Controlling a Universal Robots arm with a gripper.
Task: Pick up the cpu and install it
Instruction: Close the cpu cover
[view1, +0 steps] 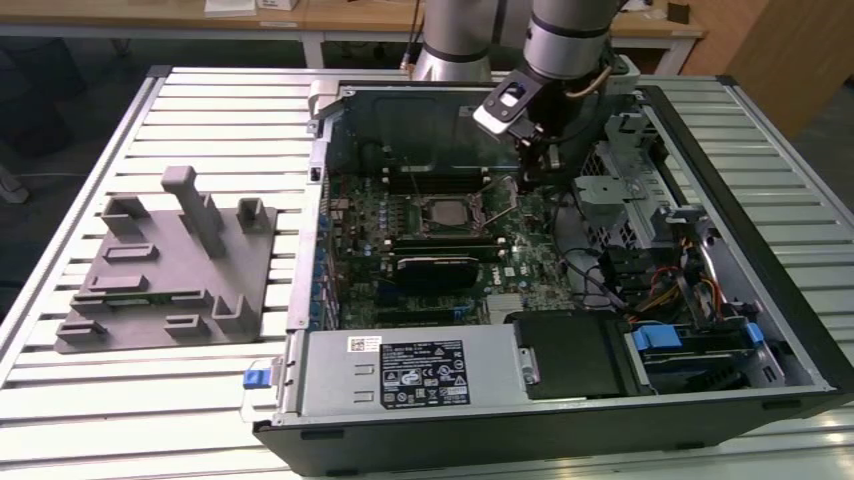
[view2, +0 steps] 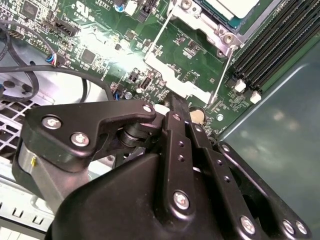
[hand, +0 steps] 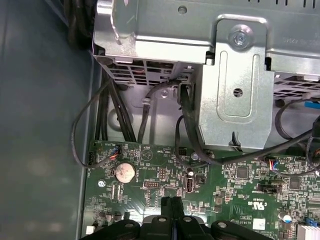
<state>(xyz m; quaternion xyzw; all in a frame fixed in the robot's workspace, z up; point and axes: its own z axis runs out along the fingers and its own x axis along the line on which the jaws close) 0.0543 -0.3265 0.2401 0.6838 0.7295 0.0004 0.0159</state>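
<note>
Cpu (view2: 235, 6) flat on mobo (view2: 192, 57), top up; tool (hand: 173, 200) closed alongside.

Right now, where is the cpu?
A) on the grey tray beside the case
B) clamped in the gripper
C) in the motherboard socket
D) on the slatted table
C: in the second wrist view the cpu lies inside the socket frame, and in the first wrist view the gripper is shut with nothing in it.

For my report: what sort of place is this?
Probably a robotics lab or workshop: an open computer case on a slatted metal table, a robot arm over its motherboard, desks behind.
</note>
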